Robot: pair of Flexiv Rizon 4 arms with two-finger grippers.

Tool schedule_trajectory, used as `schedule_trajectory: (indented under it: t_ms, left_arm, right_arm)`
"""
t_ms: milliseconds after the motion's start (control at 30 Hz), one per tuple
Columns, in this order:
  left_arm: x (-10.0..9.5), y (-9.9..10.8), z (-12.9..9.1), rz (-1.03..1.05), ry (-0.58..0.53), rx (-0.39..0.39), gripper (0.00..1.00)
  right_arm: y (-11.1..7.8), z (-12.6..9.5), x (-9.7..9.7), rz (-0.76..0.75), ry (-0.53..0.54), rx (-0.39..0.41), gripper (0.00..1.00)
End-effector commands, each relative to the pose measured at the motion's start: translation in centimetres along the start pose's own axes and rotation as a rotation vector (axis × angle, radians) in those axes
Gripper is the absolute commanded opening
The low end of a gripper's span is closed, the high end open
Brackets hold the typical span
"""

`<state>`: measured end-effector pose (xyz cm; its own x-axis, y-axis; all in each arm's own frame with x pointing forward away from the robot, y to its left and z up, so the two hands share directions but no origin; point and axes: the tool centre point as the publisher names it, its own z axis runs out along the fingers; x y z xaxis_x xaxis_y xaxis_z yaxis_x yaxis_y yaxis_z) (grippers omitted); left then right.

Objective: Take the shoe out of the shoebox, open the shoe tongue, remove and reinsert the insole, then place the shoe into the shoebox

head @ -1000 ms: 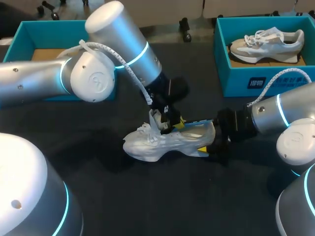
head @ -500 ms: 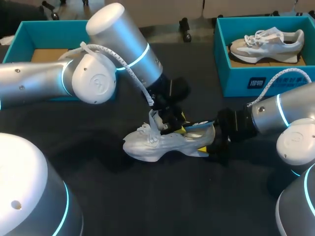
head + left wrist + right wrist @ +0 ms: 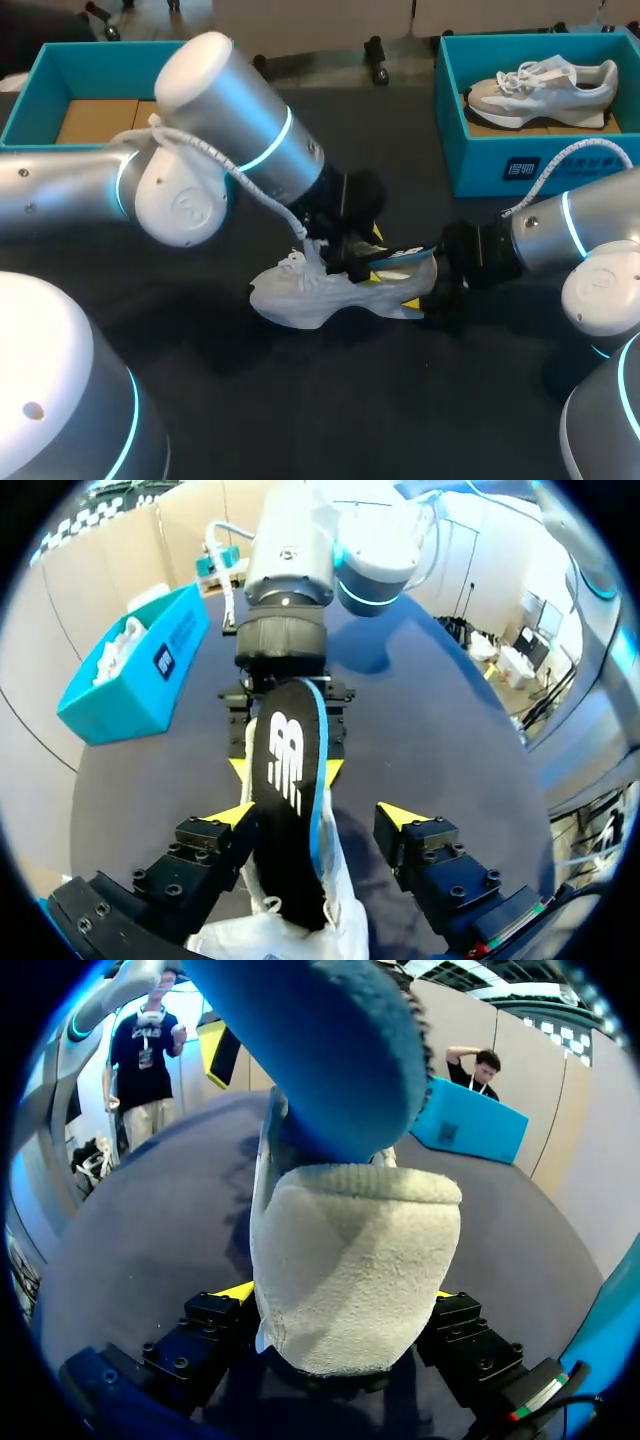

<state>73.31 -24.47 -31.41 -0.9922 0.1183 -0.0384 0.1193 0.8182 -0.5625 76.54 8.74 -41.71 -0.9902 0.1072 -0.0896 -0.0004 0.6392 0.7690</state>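
Dark table (image 3: 300, 410), teal shoebox (image 3: 480, 160) with grey shoe (image 3: 545, 88)

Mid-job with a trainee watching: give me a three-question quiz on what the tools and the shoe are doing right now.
1. What stands between the left tool's fingers?
2. True or false: the insole sticks out of the shoe's opening.
3. Which clamps the shoe's heel? A left tool; B right tool; C neither.
Key: 1 the insole; 2 true; 3 B.
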Motion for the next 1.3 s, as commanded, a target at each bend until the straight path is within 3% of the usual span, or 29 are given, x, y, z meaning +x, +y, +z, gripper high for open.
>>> schedule_trajectory:
  t_ms: [33, 133, 233, 367, 467, 700, 833, 1000, 1300]
  left_arm:
    - [0.5, -0.2, 0.4, 0.035, -0.063, 0.01, 0.7]
    - [0.2, -0.5, 0.8, 0.068, -0.103, 0.003, 0.62]
    - [-0.2, -0.6, 1.1, 0.08, -0.125, 0.004, 0.63]
    - [-0.7, -0.3, 1.7, 0.094, -0.151, -0.003, 0.5]
    - [-1.1, 0.1, 2.0, 0.1, -0.179, -0.007, 0.46]
    - [-2.1, 0.6, 2.5, 0.091, -0.183, -0.024, 0.35]
    - [-2.3, 0.8, 2.8, 0.077, -0.17, -0.026, 0.0]
    - [-2.5, 0.9, 2.7, 0.062, -0.157, -0.013, 0.0]
    - [-2.3, -1.3, -1.1, 0.04, -0.139, 0.078, 0.0]
  right_arm:
    - [-0.1, 0.1, 0.1, 0.0, -0.001, 0.005, 0.0]
    - [-0.1, 0.1, 0.1, 0.0, -0.001, 0.005, 0.0]
    - [-0.1, 0.1, 0.1, 0.0, -0.001, 0.005, 0.0]
    - [-0.1, 0.1, 0.1, 0.0, -0.001, 0.005, 0.0]
    - [-0.1, 0.1, 0.1, 0.0, -0.001, 0.005, 0.0]
    - [-0.1, 0.1, 0.1, 0.0, -0.001, 0.005, 0.0]
    - [-0.1, 0.1, 0.1, 0.0, -0.001, 0.005, 0.0]
    - [-0.1, 0.1, 0.1, 0.0, -0.001, 0.005, 0.0]
    - [-0.1, 0.1, 0.1, 0.0, -0.001, 0.005, 0.0]
